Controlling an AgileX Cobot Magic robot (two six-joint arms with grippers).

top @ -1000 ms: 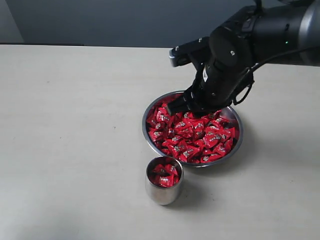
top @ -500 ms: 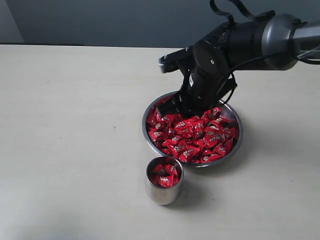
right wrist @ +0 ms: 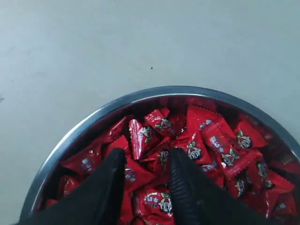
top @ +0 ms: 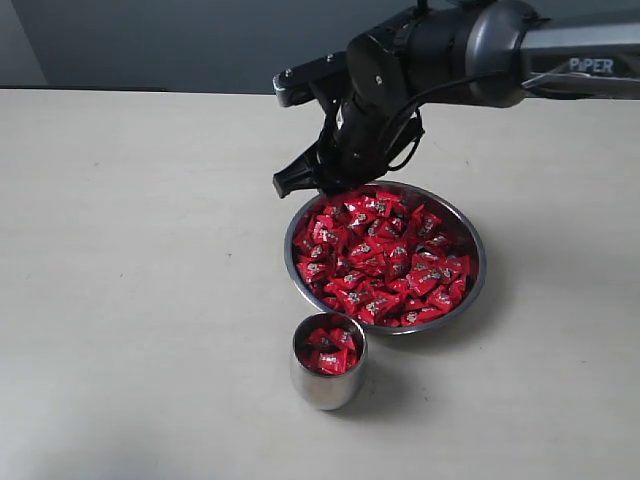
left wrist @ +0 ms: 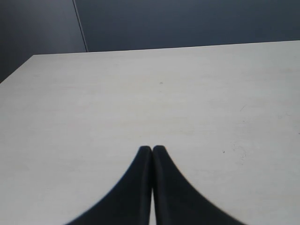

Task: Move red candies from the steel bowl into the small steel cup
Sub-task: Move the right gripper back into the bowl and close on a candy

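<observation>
This reads as a robotics lab or test bench. A bare, pale tabletop runs back to a flat, dark blue-grey wall, which the left wrist view shows split by a thin vertical seam. A black robot arm lettered PIPER reaches over the surface. Set out on it like trial props are a steel bowl heaped with red candies and a small steel cup.

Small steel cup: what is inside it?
The small steel cup holds red candies almost up to its rim. Only the top layer shows; the cup's bottom is covered.
</observation>
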